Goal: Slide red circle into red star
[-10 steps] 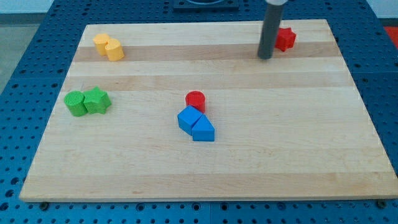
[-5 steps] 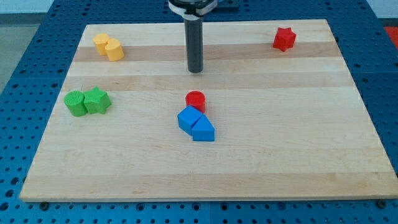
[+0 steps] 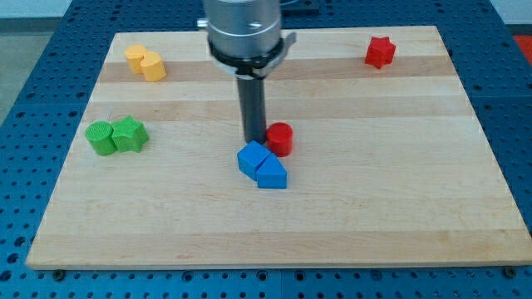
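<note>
The red circle (image 3: 280,139) sits near the middle of the wooden board (image 3: 374,208). My tip (image 3: 253,139) stands just to its left, touching or nearly touching it, right above the blue blocks. The red star (image 3: 380,51) lies far off at the view's top right, near the board's top edge.
Two blue blocks (image 3: 262,165), one a cube and one wedge-like, touch each other just below the tip and the red circle. Two green blocks (image 3: 115,135) sit at the view's left. Two yellow blocks (image 3: 145,63) sit at the top left.
My tip moved from the top right, by the red star, leftwards and down to the red circle's left side. The red circle has shifted a little to the right.
</note>
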Controlling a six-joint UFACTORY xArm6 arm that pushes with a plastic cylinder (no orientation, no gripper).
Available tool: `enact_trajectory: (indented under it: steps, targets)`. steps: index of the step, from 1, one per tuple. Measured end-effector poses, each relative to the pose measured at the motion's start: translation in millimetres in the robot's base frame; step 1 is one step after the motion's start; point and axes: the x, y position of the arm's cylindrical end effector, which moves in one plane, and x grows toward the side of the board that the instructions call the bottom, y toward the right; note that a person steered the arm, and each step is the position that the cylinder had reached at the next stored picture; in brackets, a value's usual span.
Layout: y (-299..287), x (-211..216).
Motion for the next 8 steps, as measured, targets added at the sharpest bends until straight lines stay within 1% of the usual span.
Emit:
enact_trajectory:
  steps: [3, 4, 5, 6, 7, 8]
  targets:
    - [94.2, 0.0]
    - [105.0, 0.0]
    - [104.6, 29.8]
    - [104.7, 41.9]
    - [104.7, 43.4]
    - [86.7, 43.4]
